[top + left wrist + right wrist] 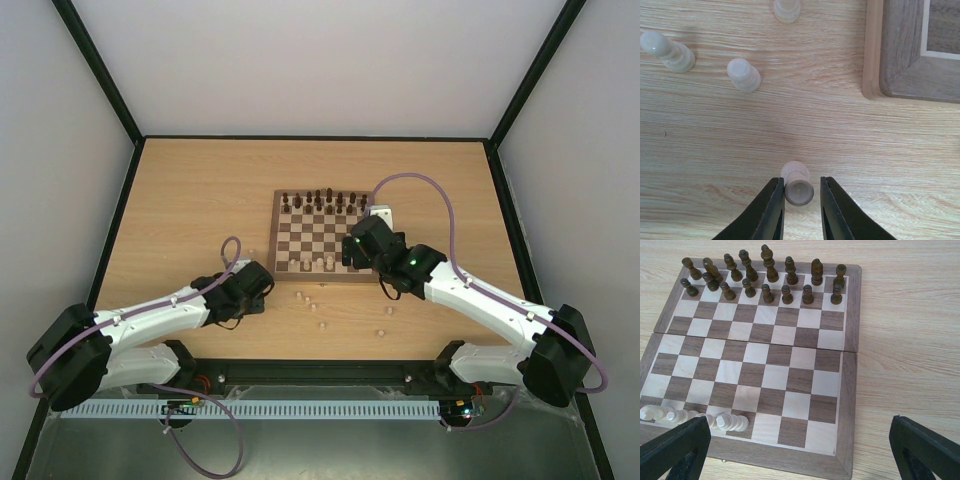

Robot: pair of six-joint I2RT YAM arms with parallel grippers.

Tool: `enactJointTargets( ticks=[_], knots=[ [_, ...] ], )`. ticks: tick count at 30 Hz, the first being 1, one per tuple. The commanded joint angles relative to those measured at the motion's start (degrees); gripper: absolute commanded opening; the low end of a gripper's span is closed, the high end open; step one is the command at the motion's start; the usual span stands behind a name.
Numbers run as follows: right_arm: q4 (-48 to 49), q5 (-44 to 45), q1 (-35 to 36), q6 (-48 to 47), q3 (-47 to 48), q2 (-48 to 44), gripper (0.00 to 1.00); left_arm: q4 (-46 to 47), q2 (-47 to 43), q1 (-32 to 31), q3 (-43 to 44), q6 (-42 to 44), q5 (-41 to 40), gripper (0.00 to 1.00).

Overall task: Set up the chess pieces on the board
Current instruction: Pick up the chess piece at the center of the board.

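The board (290,232) lies at mid table, with dark pieces on its far two rows. A few pale chess pieces (320,264) stand on its near row, seen at the near left in the right wrist view (727,422). Several more pale pieces (312,304) lie loose on the table before the board. My left gripper (266,286) is low over the table, left of them. Its jaws (801,181) are open around a pale piece (798,186) standing upright; the left finger touches it, the right stands apart. My right gripper (353,252) hovers over the board's near right part, wide open and empty (800,455).
In the left wrist view three more pale pieces lie ahead: one at the left (670,51), one (744,75), one at the top edge (787,10). The board's corner (900,65) is at upper right. Two loose pieces (381,332) lie near the right arm.
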Motion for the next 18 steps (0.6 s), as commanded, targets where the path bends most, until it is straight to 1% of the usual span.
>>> enactJointTargets(
  ticks=[1, 3, 4, 7, 8, 13, 18],
  knots=[
    [-0.24, 0.01, -0.14, -0.20, -0.59, -0.83, 0.99, -1.51, -0.06, -0.37, -1.10, -0.54, -0.31, 0.23],
    [-0.28, 0.08, -0.20, -0.20, -0.65, -0.85, 0.99, -1.41, 0.12, -0.37, -1.08, -0.46, -0.50, 0.22],
    [-0.24, -0.02, -0.20, -0.24, -0.66, -0.85, 0.99, -1.49, 0.24, -0.40, -1.01, -0.46, -0.76, 0.19],
    [-0.28, -0.01, -0.14, -0.20, -0.60, -0.85, 0.99, -1.53, 0.76, -0.33, -0.20, -0.12, -1.29, 0.04],
    [-0.16, -0.11, -0.21, -0.20, -0.62, -0.85, 0.98, -1.64, 1.00, -0.37, 0.26, 0.08, -1.56, 0.02],
    [-0.24, 0.24, -0.17, -0.20, -0.65, -0.68, 0.99, -1.82, 2.62, -0.42, 3.18, 1.48, -2.07, 0.02],
    [-0.28, 0.70, -0.14, -0.11, -0.69, -0.68, 0.99, -3.63, 3.53, -0.46, 9.24, 4.20, -2.53, 0.02]
  ],
)
